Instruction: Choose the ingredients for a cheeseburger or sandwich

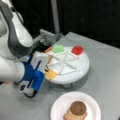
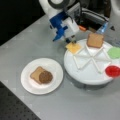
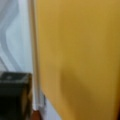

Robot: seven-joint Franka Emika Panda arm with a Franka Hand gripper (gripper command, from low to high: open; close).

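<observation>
At the divided white tray's [image 2: 87,75] ten o'clock edge, the gripper [image 2: 70,40] touched the yellow-orange cheese square [image 2: 73,47], its jaws at least partly open, how far and whether they were moving impossible to tell.

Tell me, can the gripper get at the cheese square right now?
Probably yes: the gripper sits right over the cheese square at the divided tray's edge, with nothing lying on top of it.

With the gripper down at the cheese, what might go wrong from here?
1. The gripper sits at the cheese edge near the tray rim; a thin flat piece may slip from the grasp.
2. The fingers could catch a white divider beside the cheese.
3. On the plate, the patty lies off-center on the bread, so added cheese may sit crooked.
</observation>
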